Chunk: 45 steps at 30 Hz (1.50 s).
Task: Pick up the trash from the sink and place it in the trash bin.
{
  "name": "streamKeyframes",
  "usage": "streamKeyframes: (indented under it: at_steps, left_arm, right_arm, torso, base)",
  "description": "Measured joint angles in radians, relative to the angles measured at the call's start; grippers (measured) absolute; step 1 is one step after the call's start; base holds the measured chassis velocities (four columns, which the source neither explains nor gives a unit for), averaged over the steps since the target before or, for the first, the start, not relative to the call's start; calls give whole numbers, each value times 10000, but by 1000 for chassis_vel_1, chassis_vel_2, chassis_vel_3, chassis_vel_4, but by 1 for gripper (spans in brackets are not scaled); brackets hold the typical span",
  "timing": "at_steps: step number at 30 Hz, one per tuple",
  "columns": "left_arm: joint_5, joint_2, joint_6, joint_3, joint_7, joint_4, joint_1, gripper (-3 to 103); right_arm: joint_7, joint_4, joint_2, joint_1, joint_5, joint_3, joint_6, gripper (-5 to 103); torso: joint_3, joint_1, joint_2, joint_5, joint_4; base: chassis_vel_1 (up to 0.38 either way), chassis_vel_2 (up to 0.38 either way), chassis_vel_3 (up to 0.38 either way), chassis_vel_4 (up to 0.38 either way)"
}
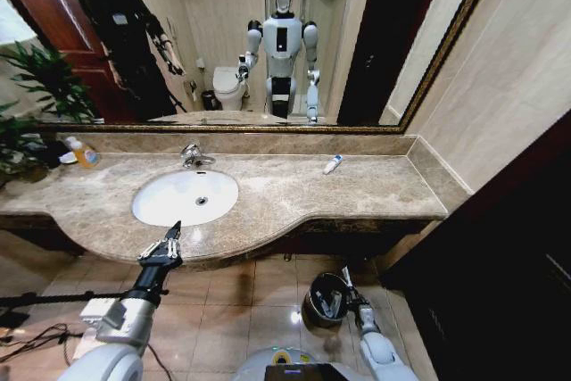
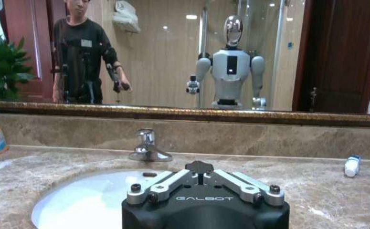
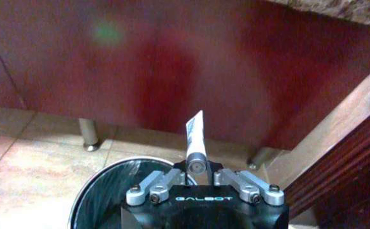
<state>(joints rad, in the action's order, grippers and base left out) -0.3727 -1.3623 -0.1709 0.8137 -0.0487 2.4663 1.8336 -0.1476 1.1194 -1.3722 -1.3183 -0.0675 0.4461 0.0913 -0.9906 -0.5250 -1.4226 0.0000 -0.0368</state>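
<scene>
Right pincer [image 3: 196, 164] releasing a white tube [image 3: 195, 136] above the trash bin [image 3: 118, 188], left pincer [image 1: 169, 240] hovering closed before the sink [image 1: 156, 207], another tube [image 1: 332, 164] lying on the tabletop [image 1: 375, 186] beyond.

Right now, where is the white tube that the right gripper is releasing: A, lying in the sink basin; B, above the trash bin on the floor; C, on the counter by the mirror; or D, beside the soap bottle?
B: the right gripper is releasing a white tube over the black-lined trash bin on the floor tiles.
</scene>
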Motion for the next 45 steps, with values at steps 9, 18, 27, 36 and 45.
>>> streamKeyframes:
  at_steps: [9,18,27,36,45]
  left_arm:
    - [0,0,0,0,0,0,0,0]
    - [0,0,0,0,0,0,0,0]
    - [0,0,0,0,0,0,0,0]
    - [0,0,0,0,0,0,0,0]
    - [0,0,0,0,0,0,0,0]
  right_arm:
    - [-399,200,15,-108,41,-20,182,52]
    - [-491,405,-7,-269,58,-34,214,85]
    - [-550,633,-94,-461,88,-43,214,100]
    - [-624,869,-191,-584,130,-49,174,100]
    - [-770,1590,-133,-802,-216,10,-56,100]
  torso:
    - [0,0,0,-1,0]
    - [0,0,0,-1,0]
    - [1,0,0,-1,0]
    - [1,0,0,-1,0]
    - [1,0,0,0,0]
  base:
    - [0,0,0,0]
    - [0,0,0,0]
    - [0,0,0,0]
    - [0,0,0,0]
    - [0,0,0,0]
